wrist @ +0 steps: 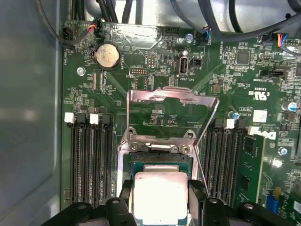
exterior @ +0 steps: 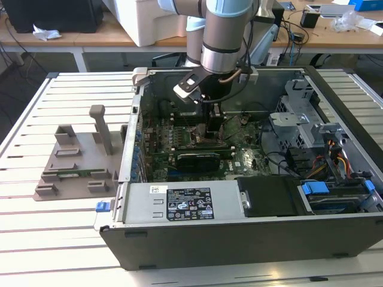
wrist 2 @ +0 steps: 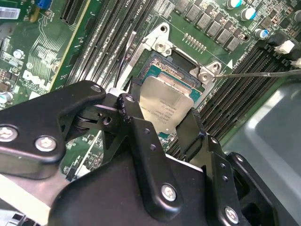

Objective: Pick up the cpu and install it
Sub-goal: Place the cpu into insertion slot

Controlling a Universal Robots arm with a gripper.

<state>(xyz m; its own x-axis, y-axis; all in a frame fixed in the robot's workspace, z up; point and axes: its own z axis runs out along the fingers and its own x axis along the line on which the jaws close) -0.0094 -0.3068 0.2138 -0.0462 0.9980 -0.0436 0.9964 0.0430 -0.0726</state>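
— Gripper (wrist 2: 162, 120) first: what does it have?
— Its two black fingers (wrist 2: 135, 136) are closed in against opposite edges of the cpu (wrist 2: 167, 106) and hold it. The silvery top of the chip faces the camera in both wrist views.
— And what lies beneath?
— Directly under the gripper is the open socket (wrist: 160, 162). The chip's own teal board shows just past the far edge of its silvery top. In the second wrist view the cpu sits slightly tilted over the socket. I cannot tell whether it touches the socket.
— The retention parts?
— The metal load plate (wrist: 171, 99) stands open beyond the fingertips. A thin lever (wrist 2: 258, 74) juts out to one side of them.
— What flanks the gripper?
— Rows of dark memory slots (wrist: 91, 160) run along both sides. A round coin battery (wrist: 106, 55) sits farther out, past the load plate.
— And the wider scene?
— The arm (exterior: 224, 36) reaches down into the open computer case (exterior: 239, 239), which rests on the slatted tabletop (exterior: 54, 239). A black expansion card (exterior: 200, 160) lies near the gripper, on the camera's side of it. A grey holder block (exterior: 78, 161) stands well apart from it, outside the case, toward the exterior view's left.
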